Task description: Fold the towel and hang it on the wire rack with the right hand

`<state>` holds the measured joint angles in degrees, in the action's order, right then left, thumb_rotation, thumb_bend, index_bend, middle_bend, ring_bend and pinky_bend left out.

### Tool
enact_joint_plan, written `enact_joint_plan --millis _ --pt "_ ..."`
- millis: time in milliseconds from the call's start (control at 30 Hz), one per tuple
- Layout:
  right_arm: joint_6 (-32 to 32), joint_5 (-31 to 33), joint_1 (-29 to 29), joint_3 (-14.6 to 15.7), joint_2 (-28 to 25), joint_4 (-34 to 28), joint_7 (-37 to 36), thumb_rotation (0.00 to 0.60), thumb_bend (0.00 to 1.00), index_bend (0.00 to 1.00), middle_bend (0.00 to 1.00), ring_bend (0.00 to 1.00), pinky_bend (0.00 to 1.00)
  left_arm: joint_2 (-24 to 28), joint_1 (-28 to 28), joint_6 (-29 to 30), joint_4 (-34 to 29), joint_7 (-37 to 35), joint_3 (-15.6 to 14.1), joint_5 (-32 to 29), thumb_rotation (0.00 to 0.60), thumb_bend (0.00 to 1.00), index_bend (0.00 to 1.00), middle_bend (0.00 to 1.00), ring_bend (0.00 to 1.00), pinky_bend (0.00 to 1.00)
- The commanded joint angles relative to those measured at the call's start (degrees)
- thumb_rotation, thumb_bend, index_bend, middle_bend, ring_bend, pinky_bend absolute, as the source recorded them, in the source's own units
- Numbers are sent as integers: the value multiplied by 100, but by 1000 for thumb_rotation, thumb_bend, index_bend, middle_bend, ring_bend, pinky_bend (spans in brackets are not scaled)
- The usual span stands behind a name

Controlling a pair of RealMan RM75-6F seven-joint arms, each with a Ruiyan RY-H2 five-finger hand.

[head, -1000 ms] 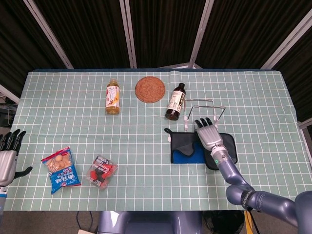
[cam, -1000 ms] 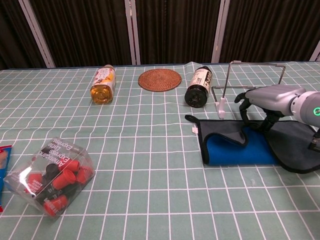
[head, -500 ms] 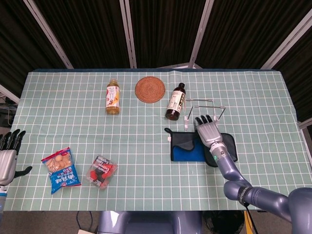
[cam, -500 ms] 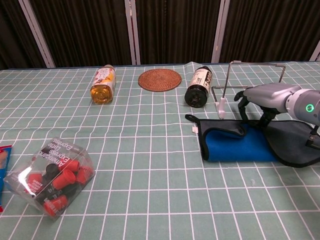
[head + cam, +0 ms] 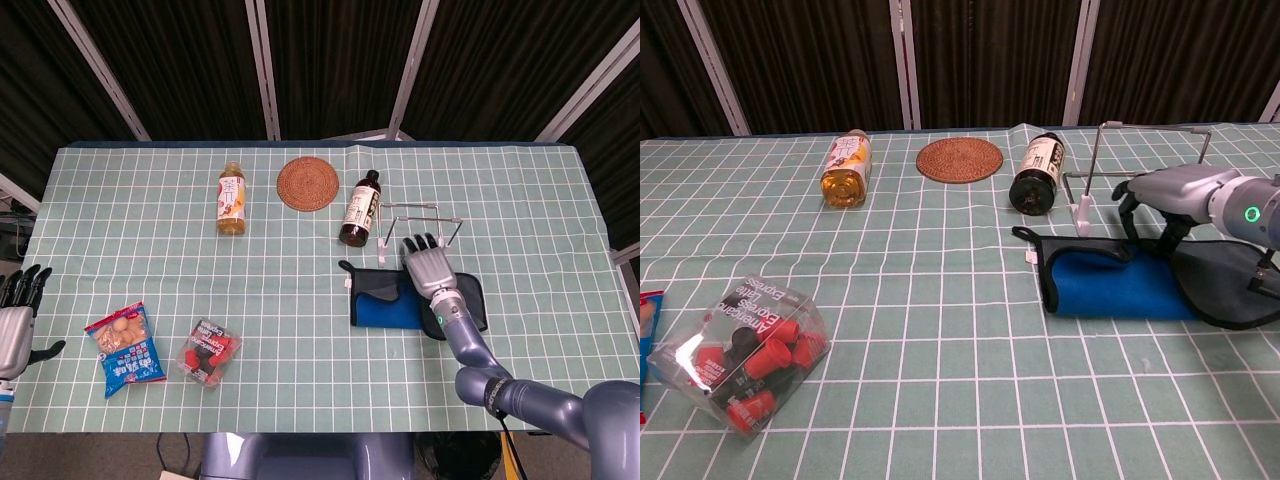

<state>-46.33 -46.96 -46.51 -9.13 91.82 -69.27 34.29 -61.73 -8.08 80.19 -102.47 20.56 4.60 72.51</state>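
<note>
Chest view shows the right hand [image 5: 1170, 195] pinching the half-folded dark-and-blue towel [image 5: 1110, 285], whose loose grip might slip near the thin wire rack [image 5: 1095, 165].

Towel [image 5: 1120, 285]: soft matt cloth, blue face with dark grey backing. Wire rack [image 5: 1110, 160]: thin bare metal rod. Right robot hand [image 5: 1170, 195]: smooth silver-grey shell, slight sheen, with black fingers [image 5: 1130, 215]. Desk [image 5: 940, 340]: matt green checked cloth cover. Round mat [image 5: 959, 159]: coarse woven fibre. Box [image 5: 740, 350]: clear glossy plastic. Dark bottle [image 5: 1036, 174]: glossy, paper label.
</note>
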Motion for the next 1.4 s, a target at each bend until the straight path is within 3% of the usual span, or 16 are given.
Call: enact_joint_plan --millis 33,633,800,933,1133,1233,1400 --pt "-75 -60 20 22 -57 -93 -31 600 95 260 62 0 0 3 -1 1 -4 -6 -6 6 600 0 0 0 0 0" --pt "-715 -569 462 371 -1094 -1600 -157 600 62 225 58 0 0 107 61 125 -100 -194 -103 267 600 0 0 0 0 0" --pt "-956 -1206 682 536 -1432 -2011 -488 600 63 225 58 0 0 136 80 162 -130 -241 -130 359 600 0 0 0 0 0" --pt "-1568 -2466 1088 895 -1833 -2394 -1066 600 61 225 58 0 0 181 123 253 -195 -300 -162 494 600 0 0 0 0 0" --pt "-2050 -3625 1468 1400 -1976 -2122 -1521 600 67 247 57 0 0 223 169 329 -243 -356 -196 610 600 0 0 0 0 0" --pt "-2374 -4204 1702 1664 -1842 -1638 -1611 600 80 297 57 0 0 237 197 383 -276 -358 -218 689 600 0 0 0 0 0" --pt "-2662 -4653 1914 1813 -1574 -983 -1799 600 80 342 57 0 0 235 205 397 -298 -339 -228 731 600 0 0 0 0 0"
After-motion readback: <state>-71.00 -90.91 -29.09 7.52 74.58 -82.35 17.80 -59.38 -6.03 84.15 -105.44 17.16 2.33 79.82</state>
